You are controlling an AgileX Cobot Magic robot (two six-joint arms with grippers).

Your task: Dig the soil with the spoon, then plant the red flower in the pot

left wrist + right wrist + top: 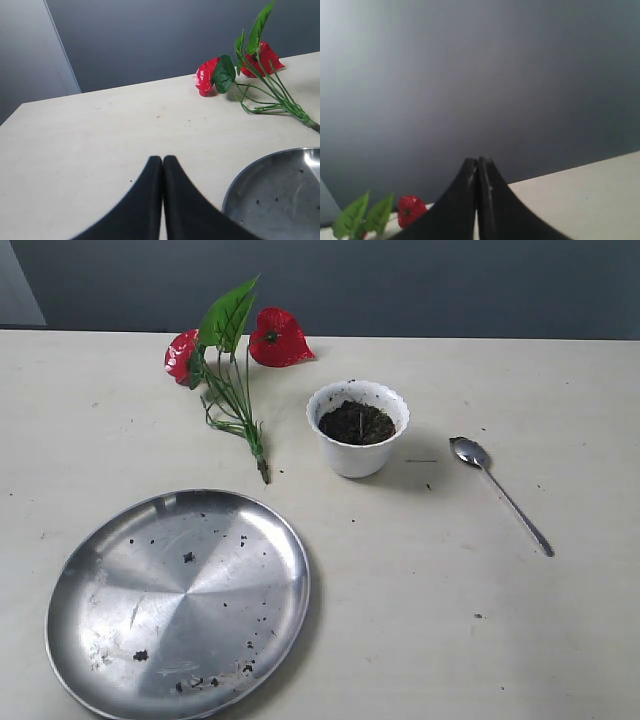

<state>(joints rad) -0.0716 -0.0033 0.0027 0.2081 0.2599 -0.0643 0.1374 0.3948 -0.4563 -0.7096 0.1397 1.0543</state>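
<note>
The white scalloped pot (357, 430) stands mid-table with dark soil (356, 423) inside. To its right lies the silver spoon (497, 490), bowl toward the pot. The red flower (236, 360) lies flat behind and left of the pot, blooms toward the wall; it also shows as the red flower (240, 70) and the red flower (410, 210). Neither gripper appears in the exterior view. My left gripper (163, 159) is shut and empty, above bare table beside the plate. My right gripper (478, 161) is shut and empty, aimed at the wall.
A large round steel plate (100, 590) with loose soil specks lies at the front left, its rim also seen as the steel plate (235, 190). A grey wall runs behind the table's far edge.
</note>
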